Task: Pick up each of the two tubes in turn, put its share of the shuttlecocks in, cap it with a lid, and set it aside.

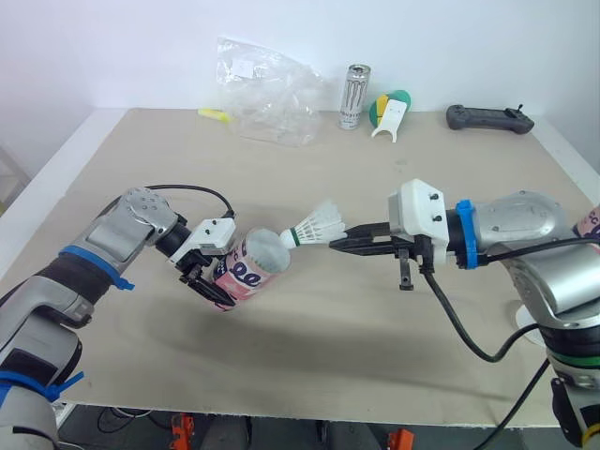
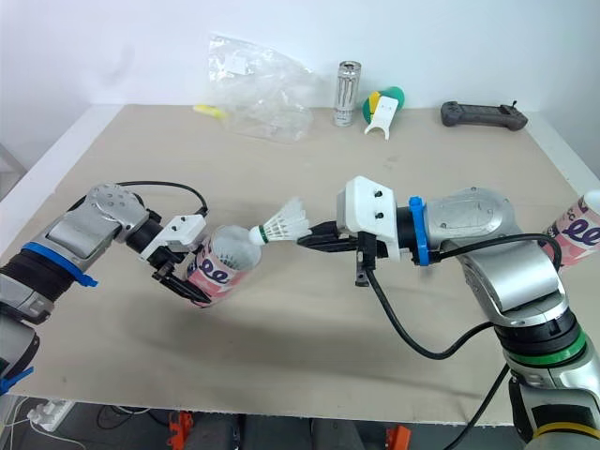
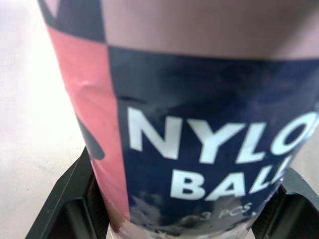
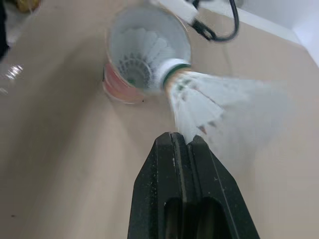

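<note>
Pale beige flat tabletop (image 1: 309,337). Positions are read from its centre.
- Crumpled clear plastic bag (image 1: 267,89): 11 o'clock, far edge.
- Small yellow object (image 1: 214,114): at the bag's 9 o'clock, just beside it; kind unclear.
- Silver and black drink can (image 1: 353,97): upright, 12 o'clock.
- Green-and-yellow round object (image 1: 398,97), white plastic bracket (image 1: 390,120) against it: near the can's 3 o'clock.
- Black handheld controller (image 1: 489,118): flat, 1 o'clock.

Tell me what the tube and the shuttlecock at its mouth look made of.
Tube: likely cardboard under a pink and dark-blue printed wrap, creased and scuffed near one end. Shuttlecock: thin white skirt, probably nylon, as the tube's print begins NYLO; white cap with a green band, material unclear.
</note>
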Available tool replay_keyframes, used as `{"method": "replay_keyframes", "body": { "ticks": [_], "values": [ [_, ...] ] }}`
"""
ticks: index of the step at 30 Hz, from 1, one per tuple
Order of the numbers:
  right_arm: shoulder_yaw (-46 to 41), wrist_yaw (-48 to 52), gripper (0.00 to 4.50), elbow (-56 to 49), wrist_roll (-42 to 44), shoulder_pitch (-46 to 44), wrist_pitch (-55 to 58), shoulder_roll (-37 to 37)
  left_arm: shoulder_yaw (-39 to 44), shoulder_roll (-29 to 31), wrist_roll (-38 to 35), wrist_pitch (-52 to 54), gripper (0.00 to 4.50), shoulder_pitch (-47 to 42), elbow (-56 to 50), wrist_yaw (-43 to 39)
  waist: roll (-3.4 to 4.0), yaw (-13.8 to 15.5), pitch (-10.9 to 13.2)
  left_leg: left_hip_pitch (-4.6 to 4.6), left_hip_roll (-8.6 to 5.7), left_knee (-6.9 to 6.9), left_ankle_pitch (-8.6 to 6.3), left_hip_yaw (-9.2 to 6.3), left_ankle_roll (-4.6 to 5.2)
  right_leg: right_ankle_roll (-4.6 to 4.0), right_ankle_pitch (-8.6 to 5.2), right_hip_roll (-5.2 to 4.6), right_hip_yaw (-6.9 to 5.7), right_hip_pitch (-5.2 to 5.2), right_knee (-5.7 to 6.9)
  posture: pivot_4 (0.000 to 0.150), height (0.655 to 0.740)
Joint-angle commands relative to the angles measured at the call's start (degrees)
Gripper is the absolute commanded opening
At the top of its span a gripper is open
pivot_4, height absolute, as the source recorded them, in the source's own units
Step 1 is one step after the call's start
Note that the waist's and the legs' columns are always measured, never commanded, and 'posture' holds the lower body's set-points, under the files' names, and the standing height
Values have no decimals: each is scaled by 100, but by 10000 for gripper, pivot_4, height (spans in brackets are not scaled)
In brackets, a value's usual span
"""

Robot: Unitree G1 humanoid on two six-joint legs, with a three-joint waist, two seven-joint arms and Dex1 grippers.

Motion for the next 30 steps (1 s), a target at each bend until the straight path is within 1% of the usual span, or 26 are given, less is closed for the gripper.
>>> {"method": "replay_keyframes", "body": {
  "ticks": [1, 3, 7, 8, 9, 13, 14, 15, 16, 18, 21, 23, 28, 30],
  "values": [
    [64, -10, 909, -257, 85, -200, 37, 136, -249, -35, 126, 8, 31793, 142, 36, -23, 0, -1, 0, 0, 0, 0, 0, 0, 0, 0, 0, 0, 0, 0, 0, 1500, 7400],
    [159, -5, 909, -236, 34, -281, 31, 227, -249, -24, 131, 8, 31793, 136, 33, -23, 0, -3, 0, -1, -1, 1, 0, 0, 0, 0, 0, -1, 0, 0, 0, 1500, 7400],
    [578, -16, 909, 60, -363, -546, -69, 444, -248, -2, 118, 49, 31793, 129, -26, -23, 0, -6, 0, 0, 0, 0, 0, 0, 0, 1, 0, 0, 0, -1, 0, 1500, 7400],
    [645, -43, 3512, 141, -441, -604, -66, 487, -246, -4, 115, 61, 31793, 128, -39, -23, 0, -6, 0, 0, 0, 0, 0, 0, 0, 0, 0, 0, -1, -1, 0, 1500, 7400],
    [694, -35, 3512, 179, -467, -646, -21, 500, -244, -5, 113, 69, 31793, 127, -48, -23, 0, -7, 0, 0, 0, 0, 0, 0, 0, 0, 0, 0, -1, -1, 0, 1500, 7400],
    [621, 145, 3512, 22, -108, -749, 257, 552, -238, 3, 113, 102, 31793, 116, -79, -23, 0, -16, 0, -1, 0, 1, 0, 0, 0, 1, 0, -1, -1, -1, 0, 1500, 7400],
    [522, 122, 6559, -18, 47, -773, 375, 594, -239, 7, 111, 110, 31793, 114, -86, -23, -1, -14, 0, -2, -1, 1, 0, -1, 0, 1, 0, -1, -1, -2, 0, 1500, 7400],
    [428, 125, 10695, -65, 195, -779, 462, 607, -239, 9, 110, 116, 31793, 113, -92, -23, 0, -13, 0, -2, 0, 1, 0, 0, 0, 1, -1, -1, -2, -2, 0, 1500, 7400],
    [276, 155, 13259, -111, 458, -758, 605, 601, -239, 6, 119, 117, 31793, 111, -90, -23, -1, -12, 1, -2, 0, 0, 0, -1, 0, 1, -1, -1, -2, -2, 0, 1500, 7400],
    [72, 180, 13259, -139, 731, -745, 770, 583, -256, 16, 108, 130, 31793, 99, -109, -23, -1, -13, 1, -3, -1, -1, 0, -1, 0, -3, -2, -1, -2, -2, 0, 1500, 7400],
    [-18, 117, 13259, -238, 866, -777, 919, 562, -276, 13, 102, 148, 31793, 65, -110, -23, -2, -14, 1, -2, -1, -3, 0, -3, 0, -6, -1, -1, -4, -1, 0, 1500, 7400],
    [-41, -21, 13259, -305, 852, -809, 954, 592, -308, 13, 79, 171, 31793, 30, -124, -23, -2, -15, 1, -2, 0, -3, 0, -3, 0, -5, -2, -1, -5, -1, 0, 1500, 7400],
    [-216, -156, 13259, -236, 788, -556, 909, 461, -335, -30, 84, 202, 31793, -8, -158, -23, -2, -6, 2, -4, -2, -3, 0, -3, 0, 0, -5, -2, -5, -1, -1, 1500, 7400],
    [-237, -316, 13259, -224, 727, -518, 826, 545, -341, -33, 75, 218, 31793, -14, -174, -23, -2, -6, 1, -4, -2, -4, 0, -2, 0, 0, -5, -2, -5, -2, -2, 1500, 7400]
  ]
}}
